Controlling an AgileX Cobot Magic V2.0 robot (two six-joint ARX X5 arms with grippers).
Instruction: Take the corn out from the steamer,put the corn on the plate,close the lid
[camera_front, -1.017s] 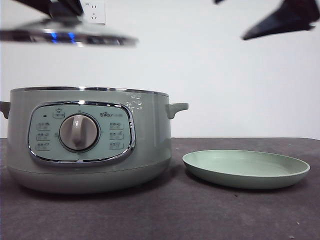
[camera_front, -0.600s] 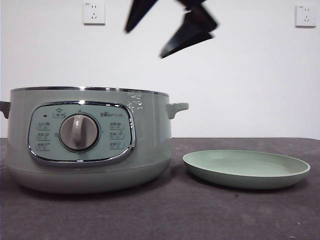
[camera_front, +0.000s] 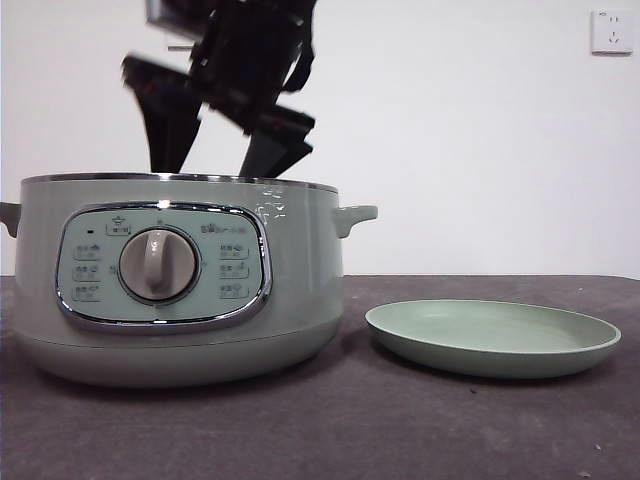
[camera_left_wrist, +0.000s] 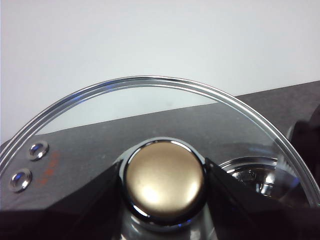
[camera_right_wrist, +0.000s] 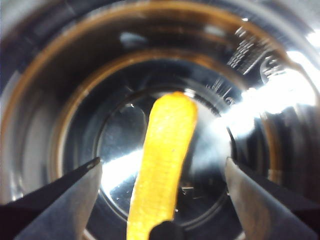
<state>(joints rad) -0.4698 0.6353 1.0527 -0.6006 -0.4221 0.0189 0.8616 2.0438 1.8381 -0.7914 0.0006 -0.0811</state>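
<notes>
You have the steamer (camera_front: 175, 280) standing uncovered on the dark table (camera_front: 330, 430), and the empty pale green plate (camera_front: 492, 338) rests just beside it, at its 3 o'clock in the front view.

The right gripper (camera_right_wrist: 160, 192) reaches down into the pot's mouth, with its jaws spread wide on both sides of the corn (camera_right_wrist: 162, 165) and not touching it. In the front view you see this arm as the big dark shape (camera_front: 225, 90) that dips behind the chrome rim.

The left gripper (camera_left_wrist: 163, 182) is clenched on the gold-coloured knob (camera_left_wrist: 164, 181) of the glass lid (camera_left_wrist: 150, 107) and holds it away from the pot; the front view does not show it.

The corn lies at the bottom of the shiny inner bowl, about in its middle, with the long axis running from 12 to 6 o'clock between the jaws.

I judge the cob light and stiff. Its ridged kernels should give the pads some hold, but it is round and tapered, so it can roll or slip toward the thin end. You should take it across the thick middle part and let the jaws close square on its sides.
</notes>
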